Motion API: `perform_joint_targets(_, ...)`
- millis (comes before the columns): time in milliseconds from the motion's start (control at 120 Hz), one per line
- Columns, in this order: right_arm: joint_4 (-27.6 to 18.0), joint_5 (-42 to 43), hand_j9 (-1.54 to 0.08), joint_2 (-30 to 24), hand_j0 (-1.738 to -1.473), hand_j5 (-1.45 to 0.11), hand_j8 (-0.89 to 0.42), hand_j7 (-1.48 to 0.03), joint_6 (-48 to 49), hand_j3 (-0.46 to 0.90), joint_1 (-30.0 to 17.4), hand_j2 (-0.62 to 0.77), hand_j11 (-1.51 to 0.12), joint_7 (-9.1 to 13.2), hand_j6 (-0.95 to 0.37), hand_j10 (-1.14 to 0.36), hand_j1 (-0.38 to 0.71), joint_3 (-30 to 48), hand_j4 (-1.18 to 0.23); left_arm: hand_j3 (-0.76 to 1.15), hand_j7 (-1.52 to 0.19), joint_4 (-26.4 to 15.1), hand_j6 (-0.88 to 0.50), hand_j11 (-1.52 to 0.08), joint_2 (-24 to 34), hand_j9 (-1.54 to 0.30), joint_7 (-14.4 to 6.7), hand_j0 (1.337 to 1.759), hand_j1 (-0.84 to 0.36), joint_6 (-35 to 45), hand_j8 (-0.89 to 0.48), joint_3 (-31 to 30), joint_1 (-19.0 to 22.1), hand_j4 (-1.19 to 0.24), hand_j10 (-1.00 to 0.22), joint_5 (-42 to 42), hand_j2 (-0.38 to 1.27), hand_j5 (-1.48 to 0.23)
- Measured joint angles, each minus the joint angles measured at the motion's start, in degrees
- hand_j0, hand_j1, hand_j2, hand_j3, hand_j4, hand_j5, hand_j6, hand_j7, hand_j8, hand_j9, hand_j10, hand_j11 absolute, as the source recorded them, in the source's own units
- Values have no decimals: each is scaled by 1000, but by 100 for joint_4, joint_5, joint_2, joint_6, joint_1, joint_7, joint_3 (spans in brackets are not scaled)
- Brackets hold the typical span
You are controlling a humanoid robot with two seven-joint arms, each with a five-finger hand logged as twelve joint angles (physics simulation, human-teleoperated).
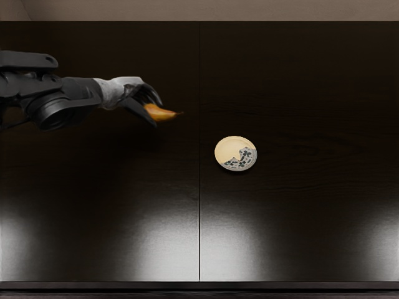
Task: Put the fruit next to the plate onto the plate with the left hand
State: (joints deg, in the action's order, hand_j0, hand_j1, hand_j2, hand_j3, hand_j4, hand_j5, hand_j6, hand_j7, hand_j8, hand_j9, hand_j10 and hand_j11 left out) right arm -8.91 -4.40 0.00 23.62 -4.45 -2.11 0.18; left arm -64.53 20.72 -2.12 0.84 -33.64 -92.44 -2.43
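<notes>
Holding the small orange fruit (161, 113) in curled fingers, the left hand (138, 98) should go slowly right to the round cream plate (227, 148), then open low.

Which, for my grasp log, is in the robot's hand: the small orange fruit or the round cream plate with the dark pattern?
The small orange fruit, gripped by the left hand; the cream plate lies apart, further to the picture's right.
</notes>
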Motion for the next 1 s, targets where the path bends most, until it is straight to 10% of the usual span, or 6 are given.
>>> perform_joint_targets(183,-1,0,-10,0,-1658,-10,-8,-10,0,0,-2,-2,-10,0,-8,-8,-339,-1,-8,-7,-1036,610,-466,-1031,-1082,-1020,0,1653,-365,-233,-474,973,465,-709,-781,69,357,-1060)
perform_joint_targets(592,-2,0,-10,0,-1658,-10,-8,-10,0,0,-1,-2,-10,0,-8,-8,-339,-1,-8,-1,-1010,761,-482,-1009,-1482,-1006,-9,1653,-357,-245,-463,1302,798,-732,-760,281,378,-1031)
perform_joint_targets(825,-3,0,-10,0,-1658,-10,-8,-10,0,0,0,-2,-10,0,-8,-8,-339,-1,-8,0,-426,772,-235,-425,-1593,-425,8,1657,28,27,-228,1315,829,-313,-322,305,138,-433)
perform_joint_targets(1000,-1,0,-10,0,-1658,-10,-8,-10,-1,0,0,-2,-10,0,-8,-8,-340,-1,-8,0,-190,8,-107,-189,712,-189,-1,1657,205,-433,-104,1307,841,-140,-144,246,60,-192)
